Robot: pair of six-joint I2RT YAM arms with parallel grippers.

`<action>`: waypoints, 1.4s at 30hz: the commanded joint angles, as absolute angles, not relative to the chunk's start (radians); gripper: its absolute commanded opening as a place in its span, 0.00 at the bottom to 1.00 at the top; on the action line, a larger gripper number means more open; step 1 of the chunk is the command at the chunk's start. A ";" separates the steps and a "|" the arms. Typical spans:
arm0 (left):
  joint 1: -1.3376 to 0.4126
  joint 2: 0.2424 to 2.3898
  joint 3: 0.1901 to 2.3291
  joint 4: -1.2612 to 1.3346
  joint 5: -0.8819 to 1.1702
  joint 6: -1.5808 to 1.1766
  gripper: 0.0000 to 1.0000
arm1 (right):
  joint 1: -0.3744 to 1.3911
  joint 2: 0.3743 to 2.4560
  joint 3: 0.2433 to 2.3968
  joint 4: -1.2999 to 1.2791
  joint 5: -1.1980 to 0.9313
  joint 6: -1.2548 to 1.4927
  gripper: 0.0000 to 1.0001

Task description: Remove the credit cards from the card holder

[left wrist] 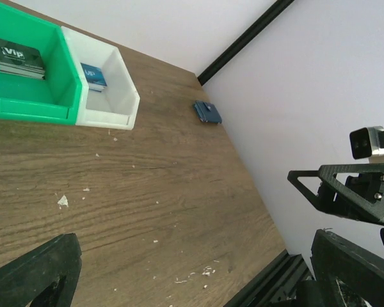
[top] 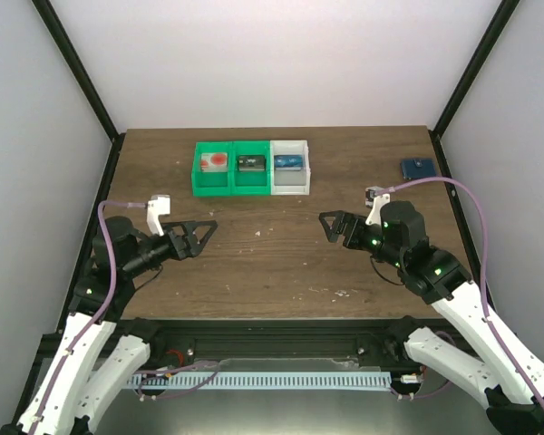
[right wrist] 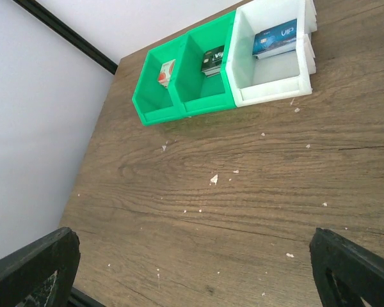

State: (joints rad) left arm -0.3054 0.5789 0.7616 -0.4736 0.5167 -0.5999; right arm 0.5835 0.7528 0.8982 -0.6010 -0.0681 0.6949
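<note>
The dark blue card holder (top: 417,168) lies closed at the table's far right, also small in the left wrist view (left wrist: 207,111). A pale card with a red circle (top: 215,161) lies in the left green bin (top: 214,186); it shows in the right wrist view (right wrist: 166,73). My left gripper (top: 199,234) is open and empty above the table's left middle. My right gripper (top: 334,227) is open and empty above the right middle, well short of the holder.
A second green bin (top: 252,184) holds a black VIP card (top: 252,163). The white bin (top: 289,186) holds a blue card (top: 289,163). Small white crumbs dot the wood (right wrist: 213,180). Black frame posts stand at the table's back corners.
</note>
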 commanded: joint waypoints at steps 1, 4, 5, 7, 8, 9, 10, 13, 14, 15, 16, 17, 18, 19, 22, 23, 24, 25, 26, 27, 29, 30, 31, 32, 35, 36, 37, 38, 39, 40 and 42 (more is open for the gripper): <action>-0.299 0.583 0.759 -0.469 0.508 -0.580 1.00 | 0.573 0.742 0.895 -0.598 -0.074 0.694 1.00; -0.299 0.578 0.759 -0.475 0.487 -0.575 1.00 | 0.573 0.744 0.893 -0.593 -0.065 0.688 1.00; -0.299 0.576 0.759 -0.476 0.482 -0.572 1.00 | 0.572 0.746 0.891 -0.591 -0.060 0.688 1.00; -0.298 0.573 0.752 -0.471 0.476 -0.567 1.00 | 0.573 0.753 0.889 -0.582 -0.048 0.689 1.00; -0.298 0.572 0.747 -0.466 0.476 -0.565 1.00 | 0.572 0.758 0.888 -0.573 -0.042 0.688 1.00; -0.298 0.573 0.742 -0.464 0.476 -0.562 1.00 | 0.572 0.765 0.885 -0.562 -0.036 0.683 1.00; -0.298 0.574 0.736 -0.463 0.473 -0.560 1.00 | 0.573 0.773 0.879 -0.550 -0.028 0.679 1.00; -0.298 0.574 0.716 -0.457 0.474 -0.548 1.00 | 0.572 0.812 0.868 -0.513 0.031 0.673 1.00; -0.298 0.573 0.708 -0.452 0.480 -0.540 1.00 | 0.572 0.827 0.864 -0.497 0.065 0.670 1.00; -0.298 0.570 0.698 -0.446 0.487 -0.528 1.00 | 0.571 0.845 0.860 -0.483 0.104 0.670 1.00; -0.298 0.565 0.689 -0.439 0.495 -0.512 1.00 | 0.569 0.864 0.861 -0.472 0.150 0.672 1.00; -0.299 0.557 0.682 -0.434 0.499 -0.497 1.00 | 0.566 0.885 0.858 -0.455 0.195 0.672 1.00; -0.299 0.552 0.677 -0.431 0.503 -0.472 1.00 | 0.562 0.905 0.853 -0.435 0.239 0.672 1.00; -0.299 0.545 0.673 -0.428 0.505 -0.453 1.00 | 0.555 0.926 0.846 -0.412 0.284 0.675 1.00; -0.298 0.529 0.679 -0.430 0.493 -0.412 1.00 | 0.481 1.004 0.831 -0.335 0.342 0.669 1.00; -0.298 0.525 0.686 -0.434 0.490 -0.397 1.00 | 0.435 1.035 0.829 -0.306 0.332 0.658 1.00; -0.298 0.521 0.694 -0.436 0.486 -0.383 1.00 | 0.389 1.067 0.828 -0.278 0.313 0.648 1.00; -0.298 0.518 0.703 -0.439 0.478 -0.367 1.00 | 0.335 1.101 0.830 -0.248 0.291 0.633 1.00; -0.299 0.515 0.713 -0.444 0.468 -0.349 1.00 | 0.275 1.134 0.832 -0.205 0.272 0.611 0.99; -0.298 0.512 0.719 -0.444 0.459 -0.338 1.00 | 0.240 1.173 0.837 -0.174 0.266 0.582 0.97; -0.299 0.505 0.710 -0.425 0.448 -0.328 1.00 | 0.177 1.259 0.873 -0.147 0.281 0.520 0.90; -0.300 0.497 0.692 -0.407 0.445 -0.331 1.00 | 0.152 1.309 0.901 -0.150 0.291 0.478 0.85; -0.300 0.490 0.670 -0.392 0.442 -0.339 1.00 | 0.128 1.357 0.934 -0.158 0.308 0.450 0.80; -0.300 0.480 0.651 -0.380 0.440 -0.347 1.00 | 0.112 1.410 0.966 -0.169 0.326 0.422 0.77; -0.302 0.460 0.644 -0.387 0.422 -0.343 1.00 | 0.081 1.565 1.061 -0.191 0.379 0.338 0.64; -0.304 0.448 0.640 -0.386 0.407 -0.343 1.00 | 0.076 1.609 1.089 -0.190 0.405 0.311 0.61; -0.308 0.437 0.636 -0.385 0.394 -0.345 1.00 | 0.073 1.651 1.117 -0.193 0.430 0.290 0.59; -0.311 0.429 0.634 -0.384 0.380 -0.346 1.00 | 0.067 1.700 1.153 -0.203 0.450 0.272 0.56; -0.315 0.424 0.635 -0.386 0.374 -0.346 1.00 | 0.061 1.743 1.189 -0.219 0.470 0.261 0.53; -0.320 0.420 0.635 -0.388 0.370 -0.345 1.00 | 0.057 1.790 1.228 -0.235 0.489 0.246 0.49; -0.323 0.418 0.633 -0.388 0.366 -0.346 1.00 | 0.050 1.869 1.288 -0.245 0.528 0.207 0.43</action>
State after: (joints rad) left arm -0.3134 0.4339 0.6399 -0.4099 0.4000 -0.3614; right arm 0.0723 1.7584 1.1717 -0.2157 0.4049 0.3202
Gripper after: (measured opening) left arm 0.997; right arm 0.466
